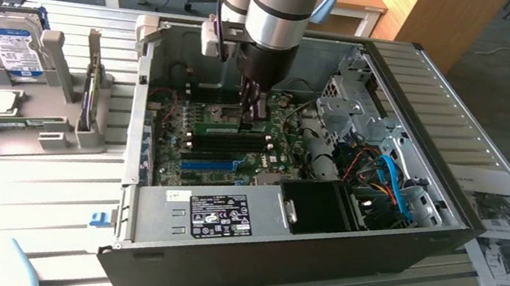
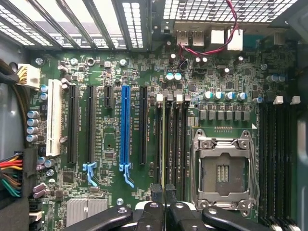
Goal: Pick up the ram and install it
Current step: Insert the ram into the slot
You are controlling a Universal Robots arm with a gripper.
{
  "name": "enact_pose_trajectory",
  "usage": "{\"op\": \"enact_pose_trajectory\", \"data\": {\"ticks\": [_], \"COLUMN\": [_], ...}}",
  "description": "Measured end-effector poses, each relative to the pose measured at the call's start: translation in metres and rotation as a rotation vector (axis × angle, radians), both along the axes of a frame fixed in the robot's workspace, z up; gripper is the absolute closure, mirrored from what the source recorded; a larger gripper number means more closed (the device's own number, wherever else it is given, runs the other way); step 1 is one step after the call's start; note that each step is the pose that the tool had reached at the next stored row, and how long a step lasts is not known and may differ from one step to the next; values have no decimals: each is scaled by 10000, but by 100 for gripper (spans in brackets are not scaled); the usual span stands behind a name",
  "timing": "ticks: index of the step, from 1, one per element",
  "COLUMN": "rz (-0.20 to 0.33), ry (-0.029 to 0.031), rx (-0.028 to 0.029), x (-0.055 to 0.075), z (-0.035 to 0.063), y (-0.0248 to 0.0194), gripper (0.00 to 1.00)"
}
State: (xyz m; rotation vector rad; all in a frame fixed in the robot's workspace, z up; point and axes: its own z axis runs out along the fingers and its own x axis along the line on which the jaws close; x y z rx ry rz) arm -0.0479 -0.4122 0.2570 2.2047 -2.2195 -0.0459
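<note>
An opened computer case [image 1: 318,262] lies on its side in the middle of the counter [image 1: 33,180], with the motherboard [image 1: 225,146] flat on its floor. Inside, the power supply [image 1: 211,215] sits along the near wall and the drive cage [image 1: 354,101] at the far end, toward the exterior view's right. The hand [image 2: 165,190] reaches down into the case over the memory slots just beside the processor socket [image 2: 224,171]. Its fingers press either side of the ram [image 2: 163,144], which stands on edge along one slot. On the exterior view's left, apart from the case, a rack [image 1: 50,123] carries an upright hard drive [image 1: 13,45]. Papers [image 1: 509,236] lie on the exterior view's right.
</note>
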Motion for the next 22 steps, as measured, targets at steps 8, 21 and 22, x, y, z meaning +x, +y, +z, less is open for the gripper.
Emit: {"op": "enact_pose_trajectory", "data": {"ticks": [8,21,22], "rz": [0,-4,-3], "ry": [0,1,2], "rx": [-1,-1,-3], "x": [0,0,0], "z": [-38,-105,-106], "y": [0,0,-1], "gripper": [89,89,89]}}
